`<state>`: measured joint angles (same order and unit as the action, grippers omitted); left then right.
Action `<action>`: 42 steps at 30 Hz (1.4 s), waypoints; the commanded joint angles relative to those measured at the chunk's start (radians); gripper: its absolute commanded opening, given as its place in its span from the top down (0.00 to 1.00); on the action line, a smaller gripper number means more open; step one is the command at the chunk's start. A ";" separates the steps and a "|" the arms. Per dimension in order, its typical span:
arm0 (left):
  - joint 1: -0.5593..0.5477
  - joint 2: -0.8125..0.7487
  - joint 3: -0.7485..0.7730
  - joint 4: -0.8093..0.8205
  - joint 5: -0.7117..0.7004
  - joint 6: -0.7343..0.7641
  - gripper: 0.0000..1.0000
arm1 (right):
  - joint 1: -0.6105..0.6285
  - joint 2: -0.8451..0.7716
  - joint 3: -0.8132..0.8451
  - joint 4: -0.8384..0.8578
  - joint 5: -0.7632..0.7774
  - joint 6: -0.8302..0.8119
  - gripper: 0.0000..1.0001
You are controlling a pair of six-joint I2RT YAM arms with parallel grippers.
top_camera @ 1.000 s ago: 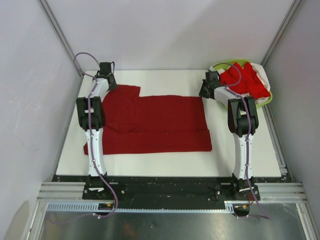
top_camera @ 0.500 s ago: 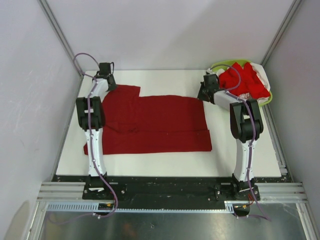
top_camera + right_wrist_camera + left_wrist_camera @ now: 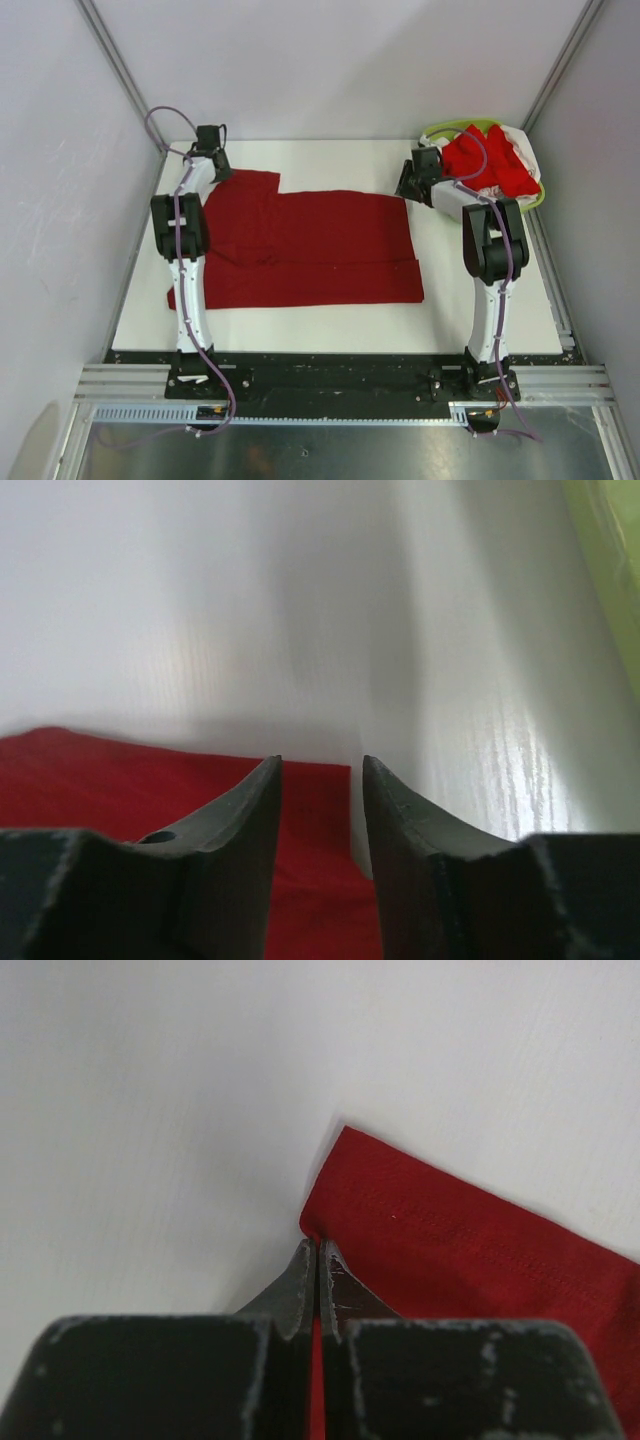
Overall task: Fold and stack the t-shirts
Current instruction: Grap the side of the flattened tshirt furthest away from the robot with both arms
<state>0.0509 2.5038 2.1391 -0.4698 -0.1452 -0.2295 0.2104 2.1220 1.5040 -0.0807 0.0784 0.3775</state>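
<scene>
So, your right gripper (image 3: 316, 780) has just popped partway open over the far right corner of the crimson t-shirt (image 3: 310, 250), holding nothing. Your left gripper (image 3: 318, 1260) stays pinched on the far left corner. The shirt lies flat on the table (image 3: 445, 320), so you'll probably need to regrab.

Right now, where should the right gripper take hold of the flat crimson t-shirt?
Pinch the far right corner of the crimson t-shirt, coming down from above. It lies flat on the table, so only a corner lifts easily, and the right gripper hangs open over this one.
</scene>
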 commanded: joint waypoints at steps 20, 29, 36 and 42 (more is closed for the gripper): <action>0.013 -0.107 -0.002 0.019 0.024 -0.029 1.00 | -0.025 0.096 0.166 -0.128 -0.138 0.043 0.95; 0.019 -0.130 -0.015 0.019 0.023 -0.031 1.00 | -0.015 -0.010 0.110 -0.097 -0.133 0.024 1.00; 0.022 -0.140 -0.033 0.021 0.025 -0.039 1.00 | 0.053 -0.099 -0.034 -0.093 -0.117 0.022 1.00; 0.024 -0.154 -0.048 0.024 0.031 -0.047 1.00 | 0.135 -0.163 -0.153 -0.073 -0.005 -0.004 0.99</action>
<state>0.0677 2.4290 2.1021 -0.4652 -0.1261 -0.2623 0.2958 2.0251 1.4067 -0.1837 -0.0151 0.4046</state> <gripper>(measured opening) 0.009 0.009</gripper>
